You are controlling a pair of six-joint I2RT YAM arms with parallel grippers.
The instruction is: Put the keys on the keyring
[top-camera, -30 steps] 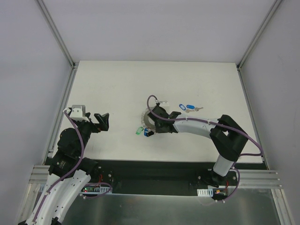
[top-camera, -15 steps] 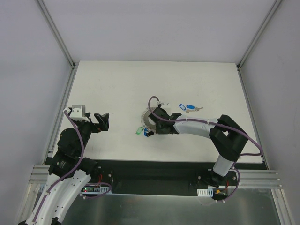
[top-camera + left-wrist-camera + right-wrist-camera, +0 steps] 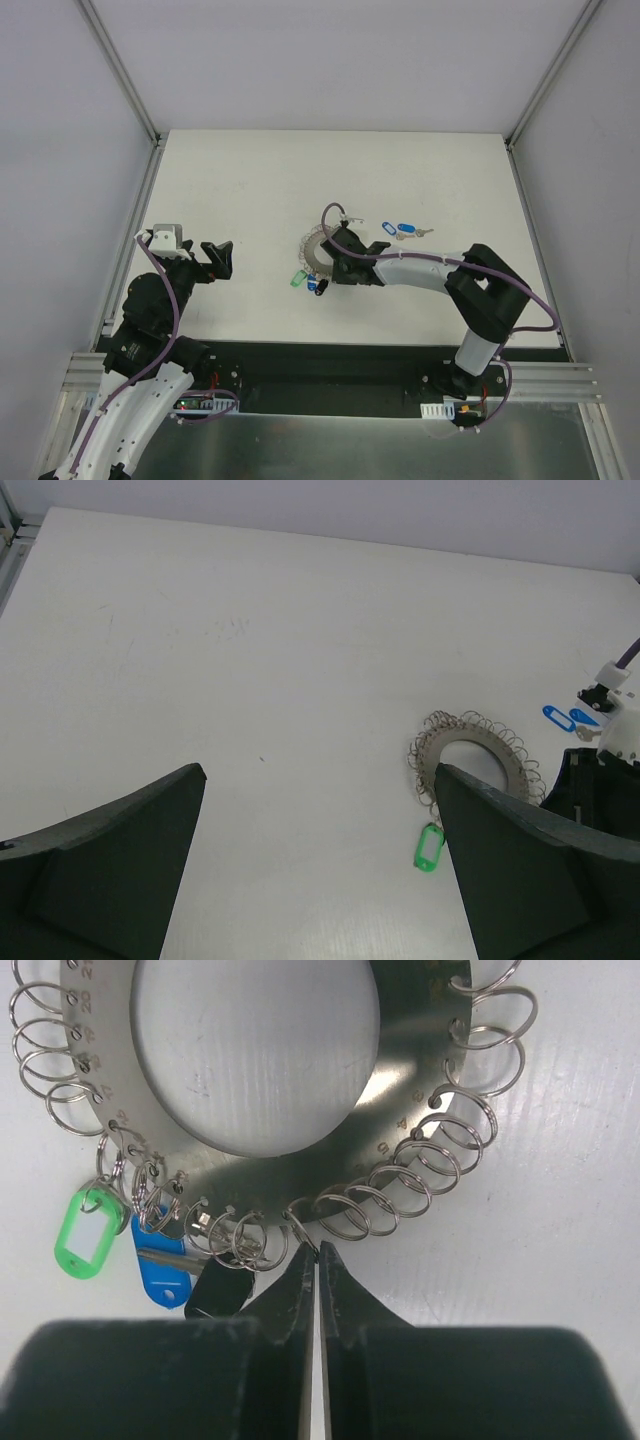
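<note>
Fingers of the right gripper (image 3: 318, 1252) are pressed together, tips touching a small wire loop (image 3: 300, 1218) on the near edge of the large flat silvery-grey metal keyring (image 3: 280, 1175), which lies on the white table (image 3: 250, 180). Three keys hang from its loops: green-tagged (image 3: 80, 1243), blue-tagged (image 3: 160, 1272) and dark-headed (image 3: 215, 1290). Two more blue-tagged keys (image 3: 398, 229) lie loose just beyond. The left gripper (image 3: 320, 865) stands wide apart, empty, well away.
</note>
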